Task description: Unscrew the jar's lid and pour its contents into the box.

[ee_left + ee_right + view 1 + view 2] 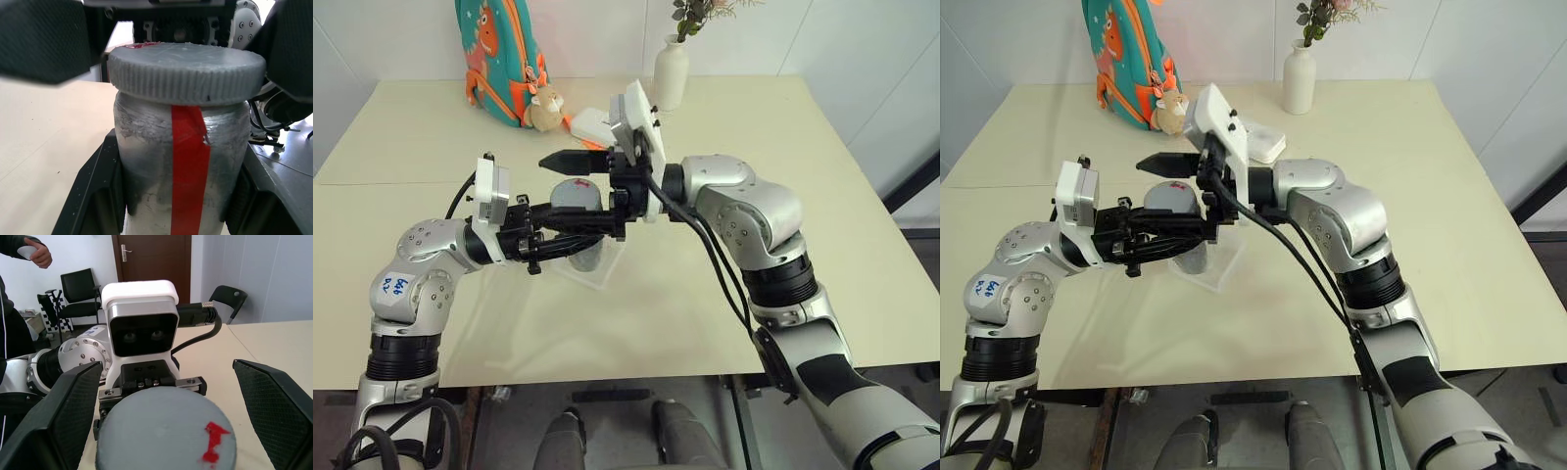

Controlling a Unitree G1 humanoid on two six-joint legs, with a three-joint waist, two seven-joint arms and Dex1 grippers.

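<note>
We see our left gripper (592,223) clamped on the jar (181,161), holding it upright above the table (724,323) with the lid (186,71) still on. Our right gripper (166,396) stands wide apart, one finger on either side of the lid without touching it. Under the jar sits the box (597,264); a white vase (671,70) stands at one o'clock, a backpack (499,49) at eleven.

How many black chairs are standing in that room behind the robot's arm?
2: one black chair beside the brown door, another chair past the table. More may be hidden.
</note>
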